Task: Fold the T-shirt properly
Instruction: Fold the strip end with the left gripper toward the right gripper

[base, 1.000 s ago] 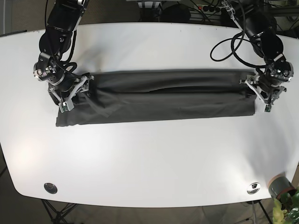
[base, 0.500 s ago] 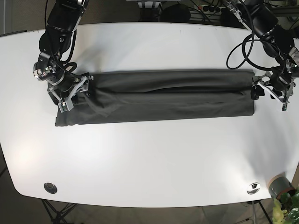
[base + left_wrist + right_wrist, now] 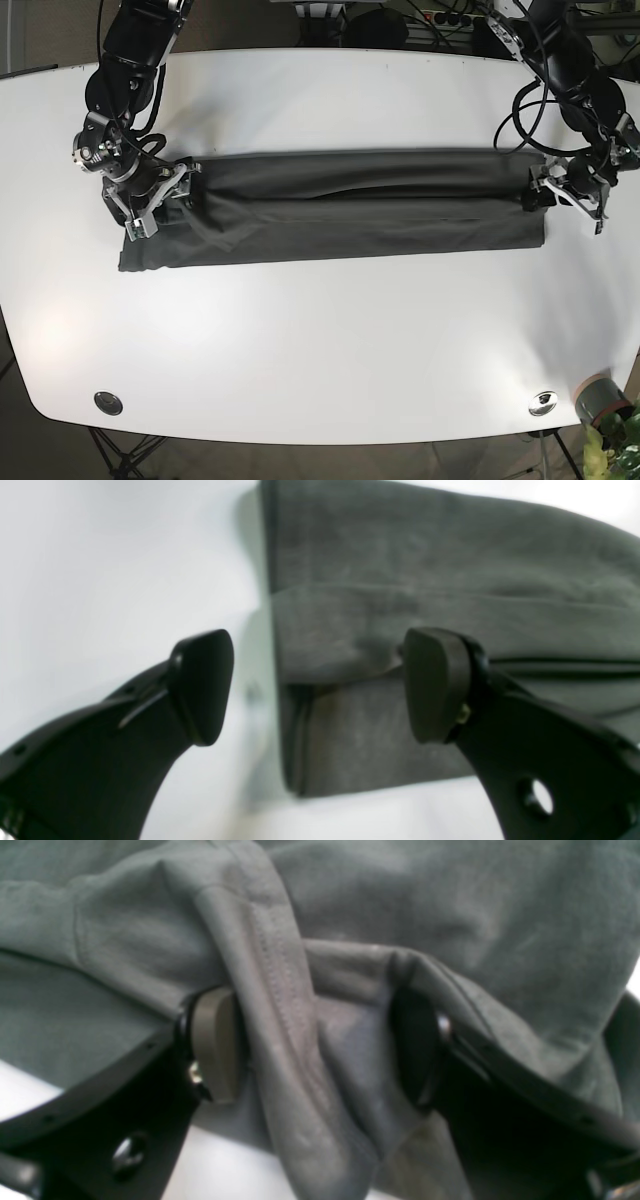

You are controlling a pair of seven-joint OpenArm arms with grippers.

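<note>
The white oval tabletop [image 3: 320, 350] is bare across its near half, apart from two small round metal discs [image 3: 108, 402] near the front corners. The dark grey T-shirt [image 3: 340, 215], folded into a long horizontal band, lies across the middle; its near edge runs straight, and bare tabletop extends beyond its far edge. At the band's left end, the right gripper [image 3: 320, 1050] has its jaws part open around a bunched fold of cloth. At the right end, the left gripper [image 3: 317, 685] is spread wide, gripping nothing, straddling the shirt's corner edge.
</note>
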